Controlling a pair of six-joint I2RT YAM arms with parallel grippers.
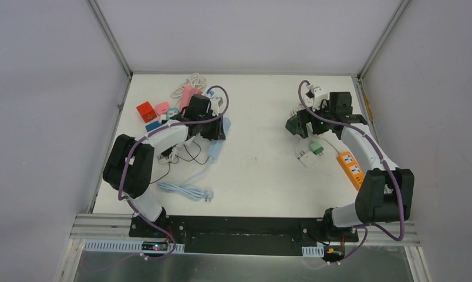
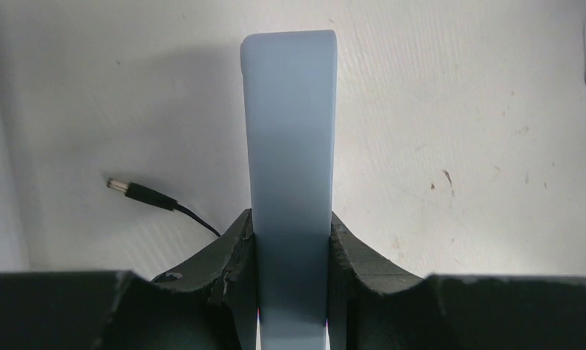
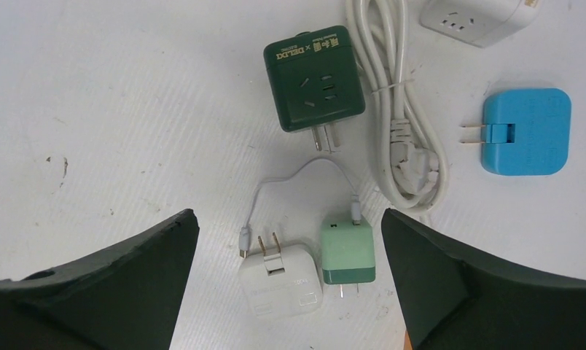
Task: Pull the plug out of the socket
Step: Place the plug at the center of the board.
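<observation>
Left fingers (image 2: 232, 255): clamped on both sides of the pale blue power strip (image 2: 290, 131), which juts straight out from them.
Right fingers (image 3: 130, 277): spread wide, holding nothing.
Plugs: white adapter (image 3: 283, 281) and mint-green charger (image 3: 348, 251) lie side by side on the worktop (image 3: 130, 109), between the right fingers, prongs bare.
Beyond: dark green adapter (image 3: 313, 87), coiled white cord (image 3: 403, 138).
</observation>
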